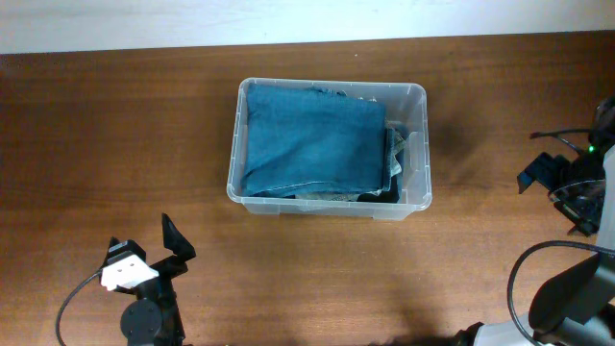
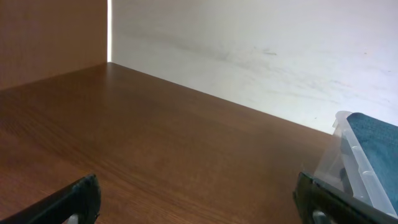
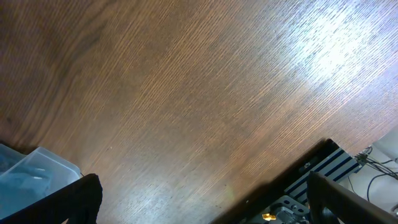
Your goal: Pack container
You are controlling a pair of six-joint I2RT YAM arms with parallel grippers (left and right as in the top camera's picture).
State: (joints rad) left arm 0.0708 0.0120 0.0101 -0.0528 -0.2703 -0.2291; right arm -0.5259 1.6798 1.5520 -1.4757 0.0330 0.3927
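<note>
Both are spread wide and empty, left gripper [image 2: 196, 202] and right gripper [image 3: 205, 199]; between them the container [image 1: 327, 205] (full of blue cloth [image 1: 312, 139]) looks packed.

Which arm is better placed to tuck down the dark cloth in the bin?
Probably the right: the dark cloth lies at the container's end facing the right gripper, while the left gripper sits beyond the opposite end, blue denim between.

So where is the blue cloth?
In the overhead view, the blue cloth lies folded inside the container, filling its left side, with darker clothes at its right.
</note>
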